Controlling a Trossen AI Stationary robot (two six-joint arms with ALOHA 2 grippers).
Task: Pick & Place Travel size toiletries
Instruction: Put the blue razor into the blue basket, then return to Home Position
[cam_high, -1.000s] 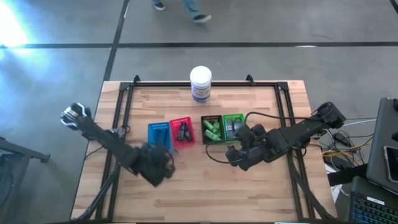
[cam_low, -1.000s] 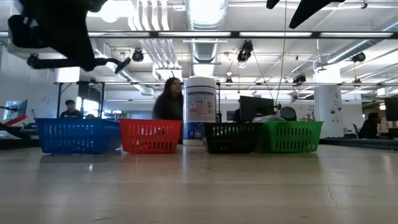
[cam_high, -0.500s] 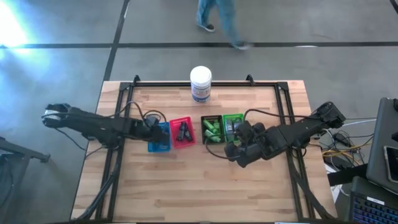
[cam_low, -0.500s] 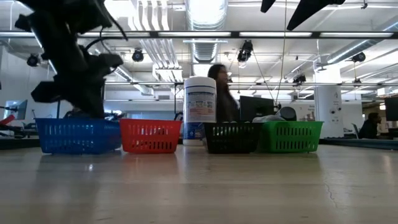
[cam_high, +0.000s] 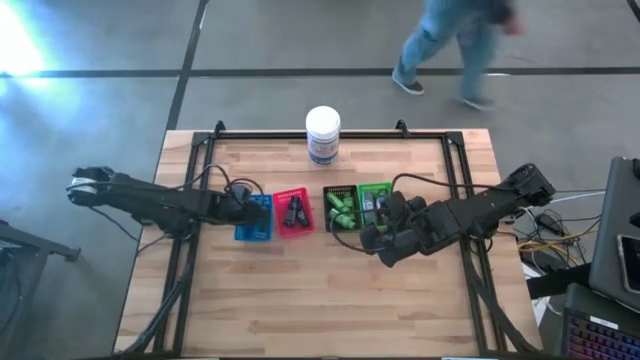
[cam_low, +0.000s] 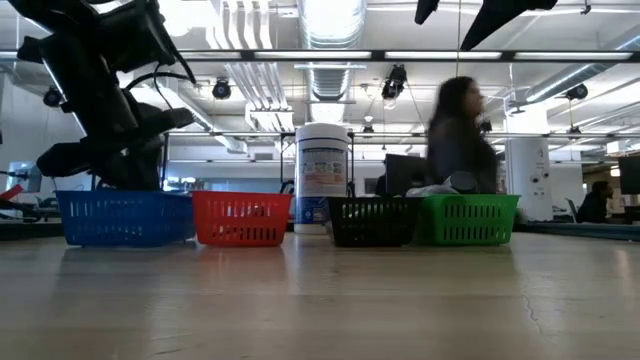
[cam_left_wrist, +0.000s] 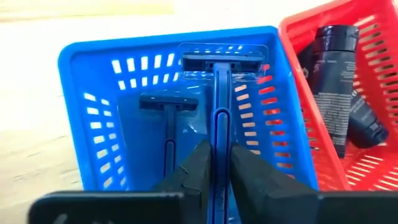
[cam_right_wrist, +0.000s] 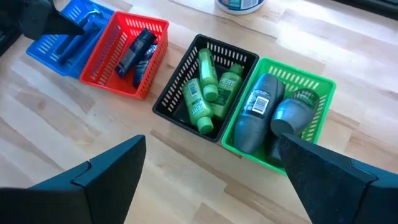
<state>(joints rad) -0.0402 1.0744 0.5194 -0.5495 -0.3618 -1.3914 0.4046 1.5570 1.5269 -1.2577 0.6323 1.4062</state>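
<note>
Four small trays stand in a row mid-table: blue (cam_high: 255, 217), red (cam_high: 293, 212), black (cam_high: 340, 208) and green (cam_high: 374, 203). My left gripper (cam_left_wrist: 222, 163) reaches into the blue tray (cam_left_wrist: 93, 106) and is shut on a blue-handled razor (cam_left_wrist: 222, 93). A second razor (cam_left_wrist: 168, 106) lies on the tray floor beside it. Dark tubes (cam_right_wrist: 134, 51) lie in the red tray, green tubes (cam_right_wrist: 202, 87) in the black tray, and grey bottles (cam_right_wrist: 258, 118) in the green tray. My right gripper (cam_right_wrist: 211, 186) is open and empty, above the table just near of the black and green trays. My left gripper pinches the razor's blue handle (cam_left_wrist: 221, 134) between its two fingers, which lie along the handle. It comes slanting down from the table's left. The razor's head (cam_left_wrist: 222, 60), in a clear cover, points away from the fingers, inside the blue tray near its wall.
A large white jar with a blue label (cam_high: 323, 134) stands at the far edge, behind the trays. A dark frame (cam_high: 200, 150) runs along the table's sides. A person walks past on the floor beyond the table. Bare wood lies near of the trays.
My left gripper has gone from the table's near left toward the far edge and down to the blue tray, and has stayed there for the last half second. My right gripper has barely moved. A person has crossed behind the table.
</note>
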